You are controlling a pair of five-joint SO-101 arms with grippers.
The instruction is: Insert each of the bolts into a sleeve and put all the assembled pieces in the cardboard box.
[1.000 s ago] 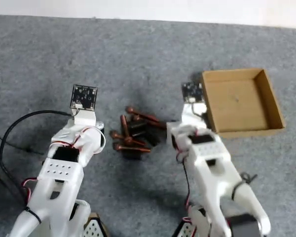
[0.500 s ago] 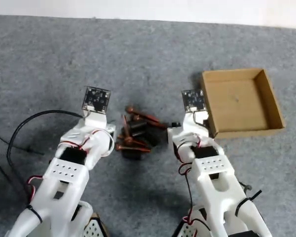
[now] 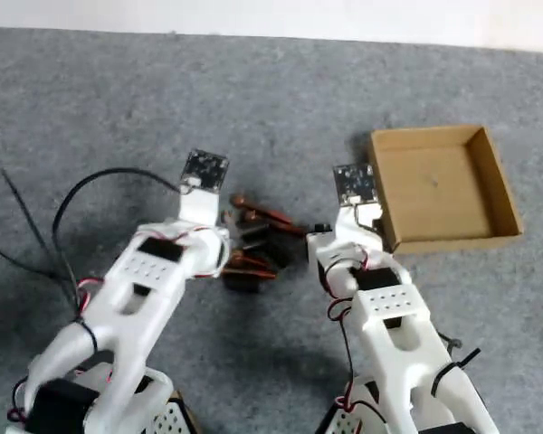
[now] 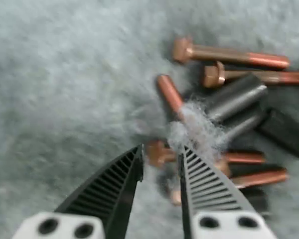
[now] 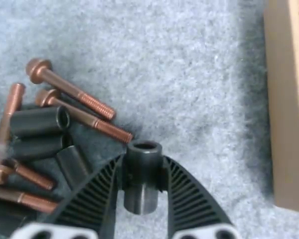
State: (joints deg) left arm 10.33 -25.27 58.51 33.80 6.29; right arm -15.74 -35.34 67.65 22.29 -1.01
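Several copper bolts [image 3: 261, 212] and black sleeves [image 3: 253, 237] lie heaped on the grey mat between the two arms. My left gripper [image 4: 160, 149] is open at the pile's left edge, its fingertips on either side of one bolt's head [image 4: 157, 153]. Other bolts [image 4: 229, 54] and sleeves [image 4: 236, 97] lie just beyond it. My right gripper [image 5: 143, 159] is shut on an upright black sleeve [image 5: 142, 174] just right of the pile, beside loose bolts [image 5: 70, 89] and sleeves [image 5: 37, 122]. The open cardboard box [image 3: 439, 136] sits to the right with nothing in it.
Black cables [image 3: 36, 235] loop across the mat left of the left arm. The box's side wall [image 5: 284, 99] stands close to the right gripper. Bare grey mat stretches behind the pile and the box.
The left arm has swung right, bringing its gripper up to the left edge of the pile. The right arm drew back slightly at first and then stayed still with its sleeve.
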